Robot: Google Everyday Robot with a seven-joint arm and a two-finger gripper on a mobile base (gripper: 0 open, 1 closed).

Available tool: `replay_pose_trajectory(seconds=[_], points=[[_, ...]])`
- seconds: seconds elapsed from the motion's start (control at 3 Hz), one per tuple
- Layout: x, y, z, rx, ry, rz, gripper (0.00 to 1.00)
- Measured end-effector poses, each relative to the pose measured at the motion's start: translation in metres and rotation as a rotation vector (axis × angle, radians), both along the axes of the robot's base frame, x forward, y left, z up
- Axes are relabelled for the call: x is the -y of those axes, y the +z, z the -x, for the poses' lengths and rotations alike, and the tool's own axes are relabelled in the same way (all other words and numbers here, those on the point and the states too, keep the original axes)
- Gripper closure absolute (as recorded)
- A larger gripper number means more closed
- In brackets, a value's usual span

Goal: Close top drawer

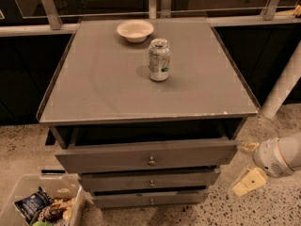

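Observation:
The top drawer of the grey cabinet is pulled out partway. Its tall front panel has a small round metal knob at the centre, and its inside is dark under the cabinet top. My gripper is at the right, just beside the drawer front's right end. It is open, with one cream fingertip near the drawer's front corner and the other lower down. It holds nothing.
A soda can and a cream bowl stand on the cabinet top. Two shallower drawers sit below, slightly out. A clear bin of snack packets is on the floor at the lower left. A white post stands at the right.

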State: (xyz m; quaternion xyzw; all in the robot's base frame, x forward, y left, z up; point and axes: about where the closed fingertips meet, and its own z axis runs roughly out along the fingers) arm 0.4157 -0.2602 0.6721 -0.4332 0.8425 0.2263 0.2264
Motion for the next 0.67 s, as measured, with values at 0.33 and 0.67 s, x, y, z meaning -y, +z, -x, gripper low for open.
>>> replay_pose_trajectory(seconds=[0.33,0.67], points=[[0.007,0.0089,0.007,0.054,0.006,-0.028,0.0],[0.007,0.0089,0.007,0.054,0.006,-0.028,0.0]])
